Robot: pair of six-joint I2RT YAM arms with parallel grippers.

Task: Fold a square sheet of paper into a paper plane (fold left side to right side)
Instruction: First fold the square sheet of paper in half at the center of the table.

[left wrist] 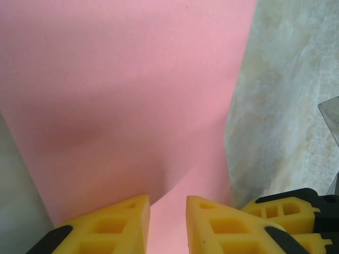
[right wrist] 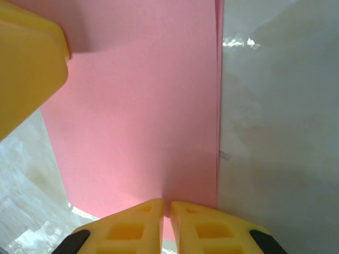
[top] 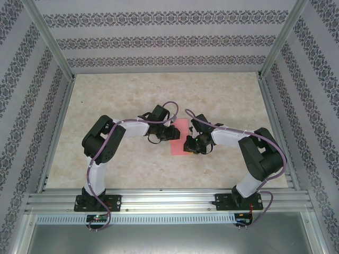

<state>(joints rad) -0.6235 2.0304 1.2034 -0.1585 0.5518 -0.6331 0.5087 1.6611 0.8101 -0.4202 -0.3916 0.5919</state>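
A salmon-pink square sheet of paper (top: pixel 179 147) lies at the center of the frame, between two arms. The left gripper (left wrist: pixel 167 203) is narrowly parted over it. The right gripper (right wrist: pixel 166 205) pinches its edge.

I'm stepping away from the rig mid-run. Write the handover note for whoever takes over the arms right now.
Left gripper: jaws a little apart, tips over the square sheet of paper, no clamp on it that I can see.
Right gripper: jaws almost together with the sheet between them, apparently pinching it.
Paper: mid-table, between the two grippers, seen from above as a tall narrow strip.
Done: the right wrist view shows a doubled edge, so the left-to-right fold looks made.
Left: press the crease, then make all the nose and wing folds.
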